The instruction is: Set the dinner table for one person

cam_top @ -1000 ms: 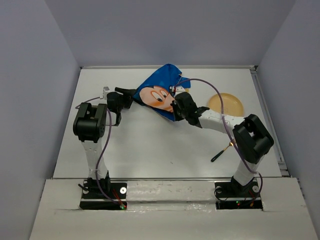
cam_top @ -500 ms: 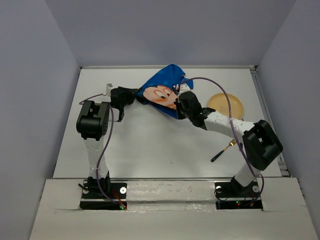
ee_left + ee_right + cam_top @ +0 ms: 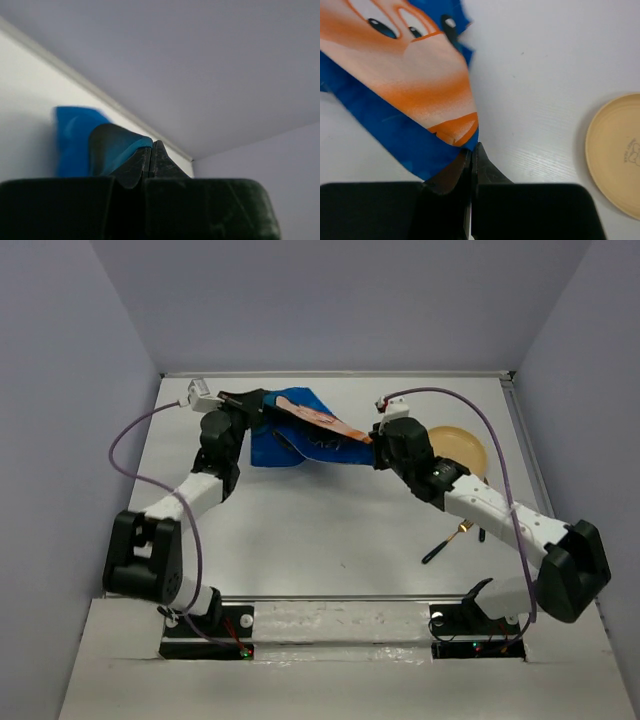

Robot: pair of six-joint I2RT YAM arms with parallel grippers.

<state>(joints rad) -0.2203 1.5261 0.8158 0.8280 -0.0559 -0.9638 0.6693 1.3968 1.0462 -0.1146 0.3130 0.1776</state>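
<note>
Both arms reach over the far half of the white bench (image 3: pixel 320 520), which fills the floor of the enclosure and carries everything else in view. The left gripper (image 3: pixel 151 150) has its jaws clenched on a fold of the blue Mickey Mouse placemat (image 3: pixel 280 445), with blue cloth bulging just left of the tips in the left wrist view. The right gripper (image 3: pixel 471 150) has its jaws clenched on the placemat's opposite edge, at the blue border beside the orange print. From above, the cloth runs as a narrow band between the two grippers, from far left to nearer right. A wider blue part hangs or lies below the left end; cannot tell whether it touches the bench. A tan round plate (image 3: pixel 465 445) sits on the bench right of the right gripper, apart from the cloth, its near-left rim hidden by the right arm. A black-handled utensil with a gold end (image 3: pixel 440 548) lies nearer, on the right side; type not resolvable.
</note>
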